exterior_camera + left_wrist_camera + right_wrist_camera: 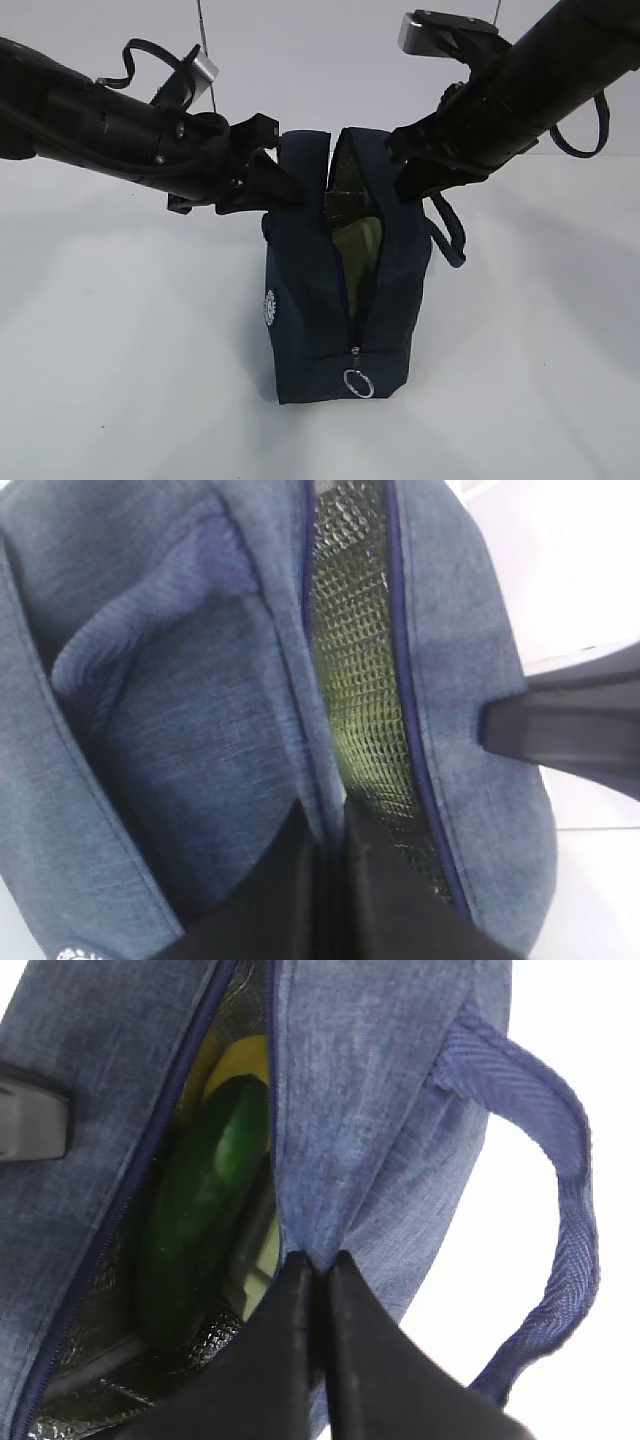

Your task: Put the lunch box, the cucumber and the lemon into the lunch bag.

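Both grippers, left [330, 850] and right [320, 1280], pinching opposite rims of dark navy fabric lunch bag [310, 300], upright mid-table. Long dark green cucumber [200, 1220] and yellow lemon [240, 1060] inside. Risk: fabric slipping free, bag toppling.

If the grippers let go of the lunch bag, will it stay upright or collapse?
The lunch bag is soft fabric, so its pinched top edges would probably sag. It stands tall on a narrow base, so a push may tip it. The cucumber and lemon inside likely steady it somewhat.
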Controlling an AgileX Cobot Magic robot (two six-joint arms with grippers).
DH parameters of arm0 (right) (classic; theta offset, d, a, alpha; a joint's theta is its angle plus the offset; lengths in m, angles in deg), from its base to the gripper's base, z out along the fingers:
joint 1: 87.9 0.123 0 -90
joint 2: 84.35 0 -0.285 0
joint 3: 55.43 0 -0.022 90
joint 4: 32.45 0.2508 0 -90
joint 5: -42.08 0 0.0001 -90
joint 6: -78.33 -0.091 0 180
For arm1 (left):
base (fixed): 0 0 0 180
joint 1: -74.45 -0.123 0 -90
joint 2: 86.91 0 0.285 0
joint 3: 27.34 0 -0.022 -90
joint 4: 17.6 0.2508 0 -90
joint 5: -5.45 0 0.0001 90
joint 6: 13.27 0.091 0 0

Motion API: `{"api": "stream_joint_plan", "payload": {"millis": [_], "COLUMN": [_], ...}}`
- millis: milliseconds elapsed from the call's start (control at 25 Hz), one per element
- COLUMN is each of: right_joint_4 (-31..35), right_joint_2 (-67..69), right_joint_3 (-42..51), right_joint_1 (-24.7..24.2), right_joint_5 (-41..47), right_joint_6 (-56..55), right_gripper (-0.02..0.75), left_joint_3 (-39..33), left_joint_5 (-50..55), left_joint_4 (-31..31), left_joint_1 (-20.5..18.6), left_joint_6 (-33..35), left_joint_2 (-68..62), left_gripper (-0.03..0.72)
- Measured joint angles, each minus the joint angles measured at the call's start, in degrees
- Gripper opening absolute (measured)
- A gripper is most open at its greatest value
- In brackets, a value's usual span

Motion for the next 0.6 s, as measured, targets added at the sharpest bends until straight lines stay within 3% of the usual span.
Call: {"api": "stream_joint_plan", "payload": {"millis": [600], "right_joint_4": [0.9], "right_joint_2": [0.8], "right_joint_3": [0.0], "right_joint_1": [0.0], "right_joint_5": [-1.7], "right_joint_6": [1.3], "right_gripper": [0.032], "left_joint_3": [0.0], "left_joint_5": [-2.4], "left_joint_4": [-0.4], "left_joint_1": [0.1], "left_joint_6": [0.0], "left_joint_2": [0.0], "left_gripper": [0.006]}}
